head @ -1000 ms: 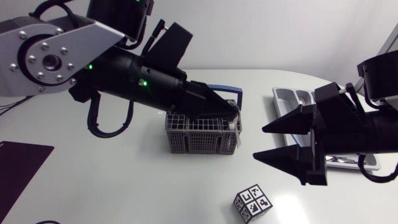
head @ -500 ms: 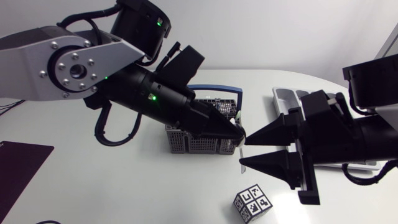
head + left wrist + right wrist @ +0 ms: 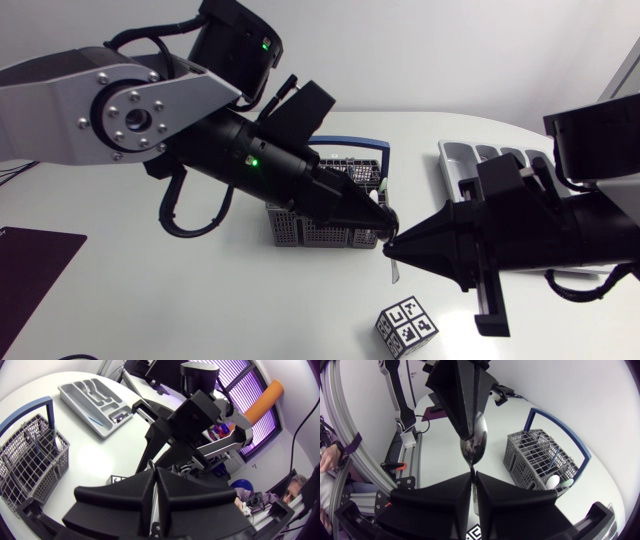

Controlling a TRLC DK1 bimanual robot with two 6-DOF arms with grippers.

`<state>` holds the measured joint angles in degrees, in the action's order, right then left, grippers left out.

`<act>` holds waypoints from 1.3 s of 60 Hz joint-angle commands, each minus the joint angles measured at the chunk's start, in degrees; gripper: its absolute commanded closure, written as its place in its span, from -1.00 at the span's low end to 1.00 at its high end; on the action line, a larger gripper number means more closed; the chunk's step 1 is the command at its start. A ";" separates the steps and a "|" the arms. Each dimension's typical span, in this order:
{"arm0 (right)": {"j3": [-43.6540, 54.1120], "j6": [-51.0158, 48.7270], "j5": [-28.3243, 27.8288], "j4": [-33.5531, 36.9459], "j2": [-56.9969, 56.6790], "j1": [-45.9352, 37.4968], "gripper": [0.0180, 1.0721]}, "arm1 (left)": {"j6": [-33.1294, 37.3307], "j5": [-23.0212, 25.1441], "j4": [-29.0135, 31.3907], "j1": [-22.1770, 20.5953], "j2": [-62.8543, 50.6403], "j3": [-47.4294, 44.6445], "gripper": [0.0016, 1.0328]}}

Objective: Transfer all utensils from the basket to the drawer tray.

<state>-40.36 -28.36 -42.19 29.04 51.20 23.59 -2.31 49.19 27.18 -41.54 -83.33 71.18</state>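
Note:
A metal spoon (image 3: 474, 444) hangs in the air between my two grippers, to the right of the grey wire basket (image 3: 322, 212). My left gripper (image 3: 385, 222) is shut on the spoon's upper end. My right gripper (image 3: 397, 243) meets it tip to tip and is shut on the spoon's neck (image 3: 473, 471). A short end of the spoon (image 3: 393, 267) pokes out below the tips. The basket (image 3: 544, 462) holds a white utensil (image 3: 553, 481) and some blue ones. The grey drawer tray (image 3: 462, 158) lies at the far right, partly behind my right arm.
A black-and-white marker cube (image 3: 407, 326) stands near the front edge, just below the grippers. A dark mat (image 3: 30, 268) lies at the front left. The basket's blue handle (image 3: 345, 142) stands upright behind my left arm.
My left gripper has carried the spoon right and down from the basket. My right gripper has moved left to meet it and has gone from wide open to shut on the spoon.

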 commanded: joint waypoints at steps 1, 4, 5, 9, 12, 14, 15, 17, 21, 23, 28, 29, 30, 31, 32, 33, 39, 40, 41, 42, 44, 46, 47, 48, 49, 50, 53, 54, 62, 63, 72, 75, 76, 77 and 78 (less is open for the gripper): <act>1.69 0.85 0.62 0.93 -0.49 0.22 0.89 | 0.90 1.17 0.42 -0.21 -0.78 1.07 0.58; 1.86 0.59 0.89 1.64 -0.75 -0.04 0.89 | 0.90 1.17 0.42 -0.12 -0.78 1.68 0.34; 1.95 0.41 0.97 2.08 -0.84 -0.30 0.89 | 0.81 1.17 0.33 -0.03 -0.87 1.86 0.29; 2.13 -0.91 1.24 3.75 -1.10 -1.09 0.89 | 0.55 1.08 0.24 0.14 -1.13 2.91 0.05; 2.21 -2.14 1.59 5.24 -1.37 -1.89 0.89 | 0.37 0.91 0.24 0.14 -1.40 3.53 -0.05; 2.39 -3.02 1.94 6.03 -1.54 -2.76 0.89 | 0.37 0.47 0.15 0.23 -1.57 4.06 -0.12; 2.48 -3.54 2.20 6.47 -1.63 -3.38 0.89 | 0.46 -0.15 0.07 0.14 -1.57 4.23 -0.15; 2.65 -4.51 2.47 7.17 -1.81 -4.61 0.89 | 0.37 -1.46 -0.28 0.14 -1.57 4.41 -0.19; 2.74 -7.24 3.52 8.93 -1.81 -8.48 0.89 | -0.07 -4.63 -1.34 0.14 -1.84 4.58 -0.19; 2.74 -8.73 3.79 9.81 -1.81 -10.67 0.89 | -0.24 -7.00 -1.95 0.14 -2.01 4.58 -0.19; 2.74 -13.21 5.37 11.66 -1.81 -16.91 0.89 | -0.51 -13.15 -3.27 -0.21 -2.54 4.41 -0.19; 2.92 -14.09 6.07 11.66 -1.72 -18.50 0.89 | -0.51 -13.86 -3.36 -0.21 -2.54 4.41 -0.19; 2.92 -14.71 6.51 11.66 -1.72 -19.46 0.89 | -0.51 -16.05 -3.54 -0.38 -2.80 4.50 -0.19; 3.09 -15.50 6.95 11.66 -1.63 -20.61 0.89 | -0.51 -16.85 -3.89 -0.47 -2.80 4.41 -0.19; 3.18 -16.55 7.57 11.66 -1.63 -22.10 0.89 | -0.51 -18.16 -4.24 -0.47 -2.98 4.32 -0.19; 3.27 -17.34 8.01 11.66 -1.45 -23.24 0.89 | -0.51 -19.92 -4.68 -0.65 -3.15 4.23 -0.19; 4.06 -22.53 10.73 10.78 -0.49 -31.15 0.89 | -0.33 -28.53 -6.79 -1.97 -4.65 3.97 -0.19; 4.32 -23.23 11.17 10.34 -0.40 -32.12 0.89 | -0.33 -28.80 -6.88 -1.97 -4.82 3.97 -0.19; 4.50 -23.76 11.70 9.90 -0.31 -33.09 0.89 | -0.42 -29.50 -7.05 -2.05 -5.26 4.06 -0.19; 4.68 -24.11 12.14 9.46 -0.22 -33.70 0.89 | -0.33 -30.03 -7.14 -2.14 -5.53 4.15 -0.18; 5.55 -25.52 13.89 7.70 -0.22 -35.81 0.89 | -0.24 -31.96 -7.14 -2.41 -6.32 4.50 -0.18; 6.35 -26.84 15.21 6.03 -0.14 -37.74 0.89 | -0.24 -32.84 -7.14 -2.58 -6.76 4.76 -0.18; 6.70 -27.71 15.65 5.24 -0.05 -38.62 0.89 | -0.24 -33.02 -7.14 -2.67 -7.02 4.85 -0.18; 7.05 -28.68 16.18 4.54 0.04 -39.68 0.89 | -0.16 -33.11 -7.14 -2.67 -7.29 4.94 -0.18; 7.58 -29.65 16.79 3.57 0.30 -40.91 0.89 | -0.16 -33.72 -7.14 -2.76 -7.73 5.20 -0.18; 8.02 -30.26 17.15 2.43 0.48 -42.05 0.89 | -0.16 -34.16 -7.14 -2.85 -7.90 5.29 -0.18; 8.63 -32.20 17.59 0.32 1.36 -44.95 0.89 | 0.02 -35.57 -7.14 -3.20 -8.60 5.73 -0.18; 8.63 -33.08 17.59 0.05 1.80 -45.83 0.89 | 0.11 -35.92 -7.14 -3.29 -8.87 5.73 -0.18; 8.89 -38.96 17.67 -5.83 6.63 -54.36 0.89 | 0.28 -37.94 -7.32 -3.55 -10.63 6.34 -0.18; 8.81 -39.49 17.67 -6.54 7.25 -55.15 0.89 | 0.28 -38.11 -7.49 -3.55 -10.98 6.43 -0.18; 8.81 -43.54 19.17 -13.92 14.01 -59.37 0.89 | 0.28 -39.43 -7.58 -3.55 -12.91 7.66 -0.18; 9.25 -44.15 20.31 -16.56 15.68 -59.89 0.89 | 0.37 -40.05 -7.58 -3.81 -13.53 8.01 -0.18; 9.42 -44.77 20.84 -17.35 16.39 -60.24 0.89 | 0.37 -40.14 -7.67 -3.81 -13.70 8.10 -0.18; 9.42 -45.12 21.10 -17.79 16.92 -60.33 0.89 | 0.37 -40.14 -7.67 -3.81 -13.88 8.19 -0.18; 9.51 -45.38 21.54 -18.58 17.53 -60.51 0.89 | 0.37 -40.22 -7.67 -3.81 -14.05 8.36 -0.18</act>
<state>-32.47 -70.39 -22.00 12.88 65.84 -35.92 -2.52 9.67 19.86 -44.77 -95.57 77.23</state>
